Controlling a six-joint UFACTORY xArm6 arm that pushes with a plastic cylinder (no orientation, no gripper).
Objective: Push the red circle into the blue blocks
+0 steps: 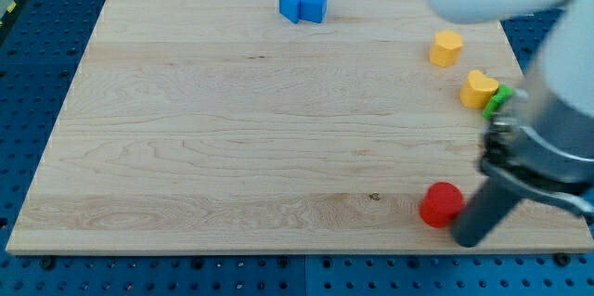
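Note:
The red circle lies on the wooden board near the view's bottom right. Two blue blocks sit touching each other at the view's top, a little right of centre. My tip is at the end of the dark rod, just right of and slightly below the red circle, very close to it or touching it. The arm's white and grey body fills the view's right side.
A yellow block lies at the upper right. A second yellow block lies below it, with a green block against its right side, partly hidden by the arm. A blue pegboard surrounds the board.

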